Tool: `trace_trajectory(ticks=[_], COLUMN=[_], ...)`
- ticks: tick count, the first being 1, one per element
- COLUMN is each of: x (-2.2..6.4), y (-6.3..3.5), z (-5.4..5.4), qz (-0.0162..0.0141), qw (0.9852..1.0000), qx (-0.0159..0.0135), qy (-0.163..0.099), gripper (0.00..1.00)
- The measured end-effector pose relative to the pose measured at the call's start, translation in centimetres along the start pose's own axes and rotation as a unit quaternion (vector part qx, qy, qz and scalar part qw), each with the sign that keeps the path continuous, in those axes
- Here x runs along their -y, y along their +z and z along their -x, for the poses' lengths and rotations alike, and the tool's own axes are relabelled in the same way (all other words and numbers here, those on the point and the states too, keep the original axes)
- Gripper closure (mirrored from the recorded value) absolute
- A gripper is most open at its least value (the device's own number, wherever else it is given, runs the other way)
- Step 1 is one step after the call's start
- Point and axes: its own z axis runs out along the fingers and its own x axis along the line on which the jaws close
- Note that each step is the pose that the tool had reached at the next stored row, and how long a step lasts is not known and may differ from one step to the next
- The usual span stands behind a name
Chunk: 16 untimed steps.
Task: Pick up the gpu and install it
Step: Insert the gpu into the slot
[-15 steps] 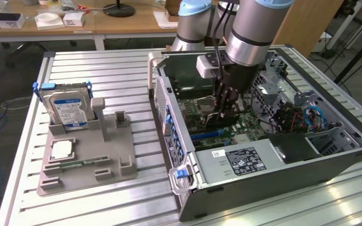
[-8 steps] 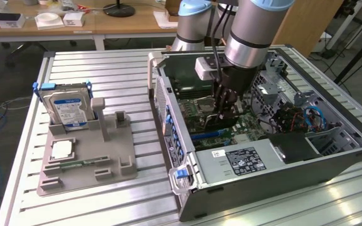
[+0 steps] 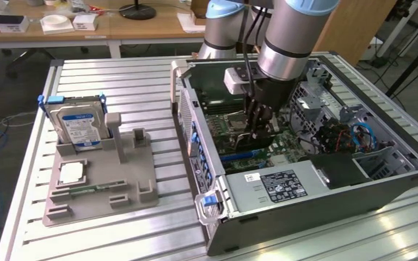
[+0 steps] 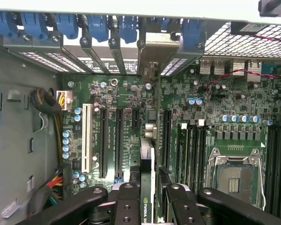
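The gpu (image 3: 250,142) hangs edge-down inside the open computer case (image 3: 339,201), just above the motherboard (image 3: 285,144). My gripper (image 3: 256,129) is shut on its top edge, reaching straight down from the arm. In the wrist view the gpu (image 4: 147,154) appears edge-on as a thin card between my black fingers (image 4: 126,204), with a green logo near the pads. It runs along the board between two black expansion slots (image 4: 118,140), and its metal bracket (image 4: 154,47) lies at the case's rear openings. Whether its lower edge sits in a slot is hidden.
A grey parts fixture (image 3: 133,179) at the exterior view's left holds a silver hard drive with a blue label (image 3: 78,126), a green memory stick (image 3: 87,190) and a small white square part (image 3: 71,173). The power supply (image 3: 282,185) and cables (image 3: 358,136) crowd the case.
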Motion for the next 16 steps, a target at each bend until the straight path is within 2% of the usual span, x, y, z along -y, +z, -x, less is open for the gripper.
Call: trace_trajectory(ticks=[16], x=[-0.26], y=[1.31], z=[0.1], qz=[0.0], qw=[1.0], qx=[-0.0001], qy=[0.0], gripper=[0.74])
